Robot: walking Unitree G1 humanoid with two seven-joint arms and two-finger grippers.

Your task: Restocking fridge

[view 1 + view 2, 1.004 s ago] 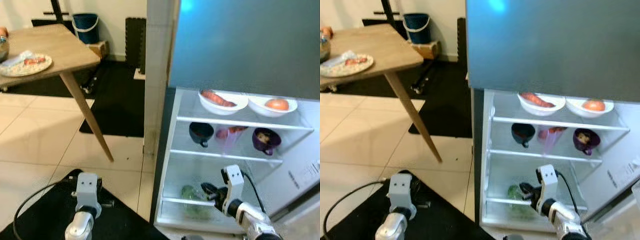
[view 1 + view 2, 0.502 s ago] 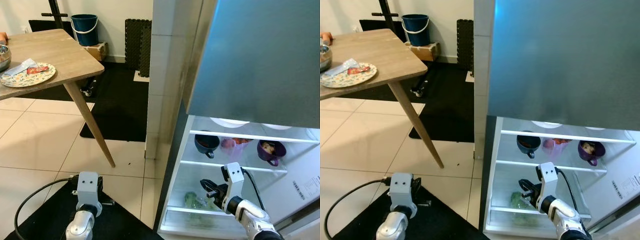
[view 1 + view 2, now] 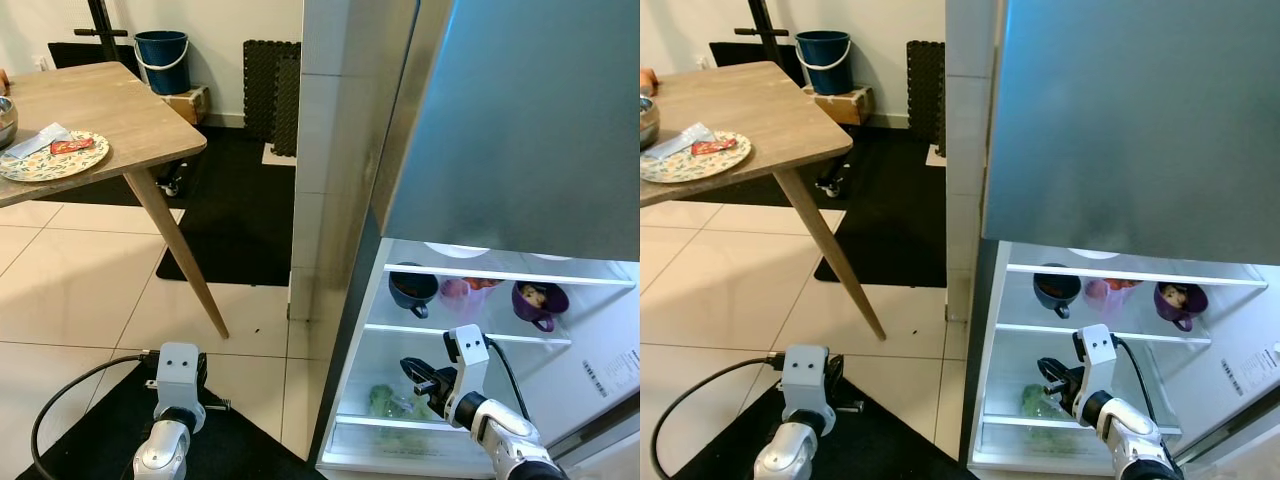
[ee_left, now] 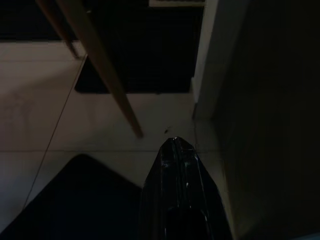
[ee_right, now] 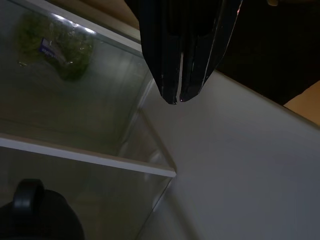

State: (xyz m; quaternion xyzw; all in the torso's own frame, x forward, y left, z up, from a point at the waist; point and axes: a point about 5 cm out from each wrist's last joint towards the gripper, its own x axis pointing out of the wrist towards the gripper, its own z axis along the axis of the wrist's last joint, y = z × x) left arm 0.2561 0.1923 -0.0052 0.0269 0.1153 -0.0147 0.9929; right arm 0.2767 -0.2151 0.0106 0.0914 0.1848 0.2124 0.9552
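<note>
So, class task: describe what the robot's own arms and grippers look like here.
Both arms are silver, each with a white boxy wrist block bearing two dark dots and a black cable. The left gripper and right gripper have long glossy black fingers tapering to narrow tips.

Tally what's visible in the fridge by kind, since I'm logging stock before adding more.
Mugs: 2, dark blue mug, purple mug
Pink cups: 1, pink cup
Bagged greens: 1, bagged greens
Bowls: 2, white bowl, white bowl
Total: 6

Right claw (image 5: 178,98) closed, near bagged greens (image 5: 57,46) under a glass shelf (image 5: 90,156).
</note>
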